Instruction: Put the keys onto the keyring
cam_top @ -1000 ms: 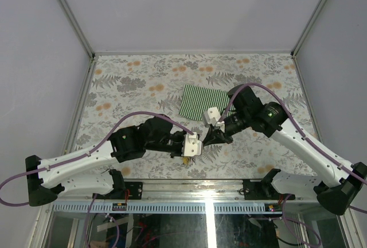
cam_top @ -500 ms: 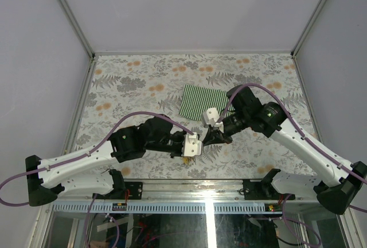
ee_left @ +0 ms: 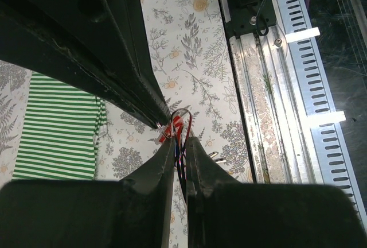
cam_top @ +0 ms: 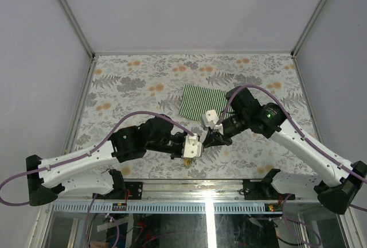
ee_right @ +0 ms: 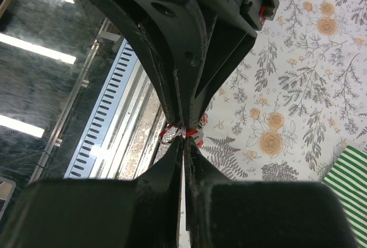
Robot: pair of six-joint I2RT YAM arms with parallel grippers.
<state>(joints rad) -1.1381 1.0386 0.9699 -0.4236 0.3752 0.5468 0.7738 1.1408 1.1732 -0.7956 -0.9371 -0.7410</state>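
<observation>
My two grippers meet tip to tip above the near middle of the table. The left gripper (cam_top: 198, 144) is shut on a bunch of keys with red and black tags (ee_left: 181, 126). Two metal key blades (ee_left: 216, 156) stick out beside its fingers (ee_left: 200, 162). The right gripper (cam_top: 205, 140) is shut on the thin silver keyring (ee_right: 184, 134), and red tags (ee_right: 198, 131) hang on either side of its tips. In the left wrist view the right gripper's fingers (ee_left: 146, 101) come in from the upper left and pinch the ring wire (ee_left: 159, 125).
A green-and-white striped cloth (cam_top: 202, 103) lies on the floral tablecloth (cam_top: 137, 81) just behind the grippers. It also shows in the left wrist view (ee_left: 54, 127). The metal rail (ee_left: 275, 104) at the table's near edge runs close below the grippers.
Almost nothing has changed. Both grippers stay shut and tip to tip. The right arm has shifted very slightly toward the left gripper.
</observation>
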